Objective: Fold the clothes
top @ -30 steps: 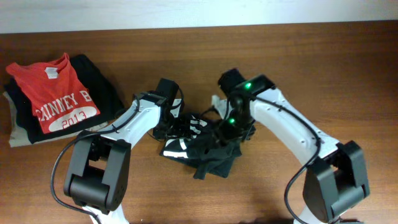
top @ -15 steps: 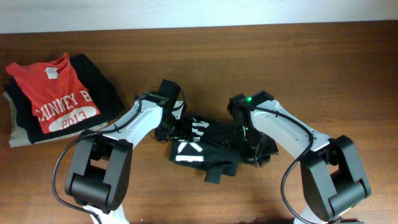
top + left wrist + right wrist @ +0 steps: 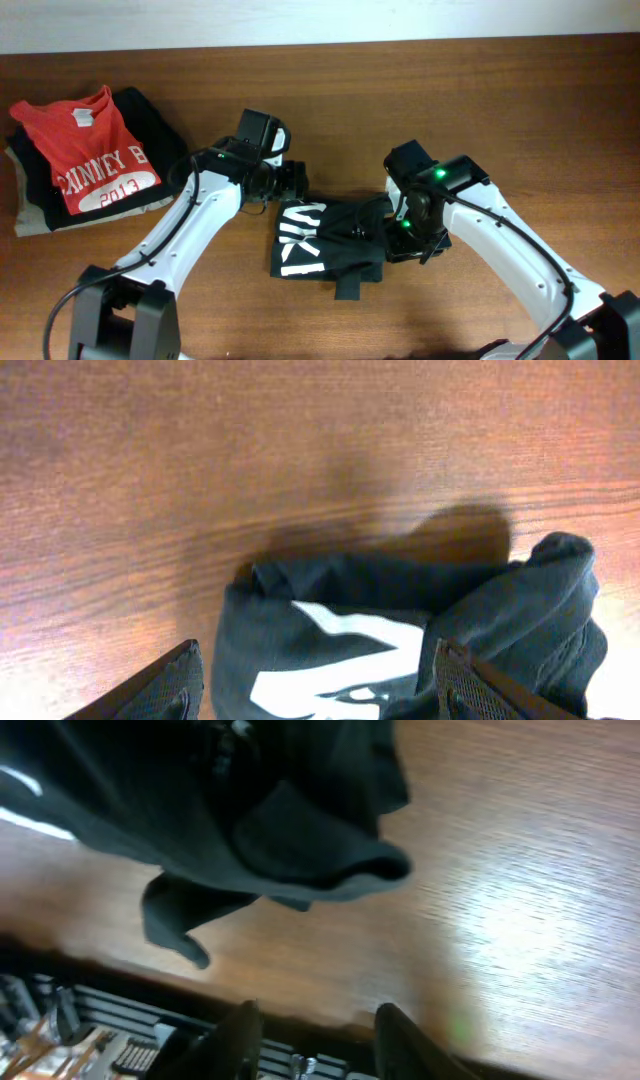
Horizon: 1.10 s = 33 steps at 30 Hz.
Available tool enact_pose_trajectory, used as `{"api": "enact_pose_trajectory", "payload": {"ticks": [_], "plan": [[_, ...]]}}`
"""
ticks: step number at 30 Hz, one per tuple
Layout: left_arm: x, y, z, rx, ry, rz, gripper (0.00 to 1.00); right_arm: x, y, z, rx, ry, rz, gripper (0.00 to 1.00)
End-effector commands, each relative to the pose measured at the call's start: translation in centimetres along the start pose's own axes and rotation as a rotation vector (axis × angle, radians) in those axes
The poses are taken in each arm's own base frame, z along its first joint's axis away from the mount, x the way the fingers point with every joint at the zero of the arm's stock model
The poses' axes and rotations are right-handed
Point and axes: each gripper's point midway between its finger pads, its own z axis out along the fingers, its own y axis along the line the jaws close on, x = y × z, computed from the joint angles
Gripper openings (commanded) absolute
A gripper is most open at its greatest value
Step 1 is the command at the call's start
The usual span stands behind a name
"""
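While you are looking down from overhead, the stack of folded garments [image 3: 160, 135] is sitting at the far left of the counter [image 3: 520, 100], with the red T-shirt [image 3: 95, 150] lying on top of it, right beside the left arm.

Your left pincer [image 3: 291, 183] is hanging over the upper left edge of the dark T-shirt [image 3: 345, 235]. In the left wrist view the left pincer [image 3: 320, 680] is standing released, its fingers [image 3: 170, 680] spread wide with cloth showing between them.

That shirt is lying bunched near the middle of the counter, between the two arms. It is looking almost black with a teal cast, soft and full of folds, not flat. White block letters [image 3: 300, 238] are showing on its left part, and a small flap is sticking out at its lower edge. In the left wrist view its right side is rising in a rounded hump.

Your right pincer [image 3: 412, 238] is sitting at the shirt's right edge. In the right wrist view the right pincer [image 3: 315, 1025] is released, with bare wood between its fingers [image 3: 240, 1030] and the cloth lying beyond the tips.
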Motion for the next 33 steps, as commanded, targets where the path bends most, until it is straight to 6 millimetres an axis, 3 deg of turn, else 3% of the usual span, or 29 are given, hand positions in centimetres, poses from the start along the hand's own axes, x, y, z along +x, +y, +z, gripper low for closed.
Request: {"api": "enact_pose_trajectory", "payload": {"ticks": [1, 3, 4, 7, 10, 11, 12, 13, 14, 16, 17, 18, 20, 21, 23, 25, 27, 28, 29, 30, 33], "plan": [[-2.2, -0.3, -0.1, 0.010, -0.088, 0.051, 0.75, 0.7, 1.3, 0.7, -0.086, 0.049, -0.003, 0.43], [-4.1, -0.1, 0.4, -0.012, -0.161, 0.106, 0.75, 0.4, 3.2, 0.9, -0.185, 0.040, -0.007, 0.50], [-3.9, 0.4, 2.0, -0.023, -0.137, 0.101, 0.74, -0.1, 4.0, 1.6, -0.207, 0.024, 0.033, 0.52], [-1.6, 2.0, 5.6, -0.058, -0.022, 0.080, 0.74, 0.1, 6.1, 3.7, -0.241, 0.018, 0.012, 0.61], [1.1, 3.3, 7.4, -0.093, 0.097, 0.085, 0.74, -0.5, 6.1, 7.4, -0.223, 0.045, 0.126, 0.61], [2.0, 3.7, 7.8, -0.104, 0.137, 0.078, 0.74, -0.7, 5.8, 8.7, -0.212, 0.070, 0.159, 0.44], [3.3, 4.2, 7.8, -0.120, 0.191, 0.067, 0.68, -1.0, 5.3, 10.1, -0.193, 0.102, 0.201, 0.13], [4.6, 4.6, 7.5, -0.136, 0.246, 0.057, 0.57, -1.4, 4.2, 11.0, -0.164, 0.113, 0.255, 0.04], [6.6, 5.2, 6.8, -0.160, 0.332, 0.041, 0.22, -2.3, 1.9, 11.5, -0.110, 0.095, 0.314, 0.04], [8.8, 5.7, 5.9, -0.192, 0.426, 0.001, 0.01, -4.0, -1.7, 10.8, -0.037, 0.024, 0.374, 0.04], [11.2, 5.7, 4.8, -0.198, 0.526, -0.053, 0.00, -6.3, -4.2, 9.4, -0.024, -0.048, 0.384, 0.04], [12.7, 4.9, 4.3, -0.156, 0.589, -0.094, 0.01, -8.2, -5.4, 7.9, -0.045, -0.102, 0.379, 0.05], [13.7, 4.6, 3.9, -0.149, 0.629, -0.150, 0.01, -10.7, -5.4, 4.7, -0.136, -0.162, 0.301, 0.17], [13.5, 4.6, 4.0, -0.151, 0.619, -0.164, 0.01, -10.6, -4.7, 3.6, -0.154, -0.147, 0.252, 0.25], [12.2, 4.2, 4.2, -0.139, 0.577, -0.163, 0.09, -9.5, -4.5, 2.7, -0.145, -0.100, 0.247, 0.27], [9.6, 3.9, 4.1, -0.135, 0.505, -0.148, 0.18, -7.3, -4.8, 2.7, -0.113, -0.020, 0.285, 0.27], [5.3, 4.9, 2.8, -0.191, 0.394, -0.141, 0.31, -5.6, -7.5, 2.8, 0.048, 0.022, 0.399, 0.27], [3.0, 5.6, 1.6, -0.223, 0.338, -0.147, 0.99, -5.1, -8.1, 2.7, 0.087, 0.036, 0.399, 0.28], [1.6, 5.9, 0.8, -0.231, 0.309, -0.156, 0.99, -4.9, -8.0, 2.7, 0.088, 0.041, 0.388, 0.45], [1.0, 5.9, 0.3, -0.229, 0.296, -0.161, 0.99, -4.7, -8.0, 2.8, 0.089, 0.051, 0.366, 0.53], [0.9, 4.7, 0.2, -0.175, 0.305, -0.159, 0.99, -4.0, -8.1, 3.9, 0.082, 0.072, 0.327, 0.55]]}}
